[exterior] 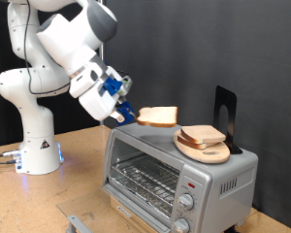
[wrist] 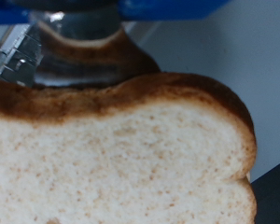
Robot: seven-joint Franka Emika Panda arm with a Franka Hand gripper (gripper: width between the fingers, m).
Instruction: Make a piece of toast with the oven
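Observation:
My gripper point(exterior: 123, 114) is shut on a slice of toast point(exterior: 158, 116), pale tan with a brown crust, and holds it flat in the air just above the oven's top. In the wrist view the toast point(wrist: 121, 154) fills most of the picture, with one finger point(wrist: 89, 51) on its crust edge. The oven point(exterior: 175, 165) is a silver-grey box with a glass front door, a wire rack inside, two round knobs point(exterior: 187, 202) and a red mark. Its door is open.
A round wooden plate point(exterior: 202, 149) with two more slices of bread point(exterior: 201, 136) sits on the oven's top towards the exterior view's right. A black stand point(exterior: 224, 109) rises behind it. The white arm base point(exterior: 34, 146) stands on the wooden table at the left.

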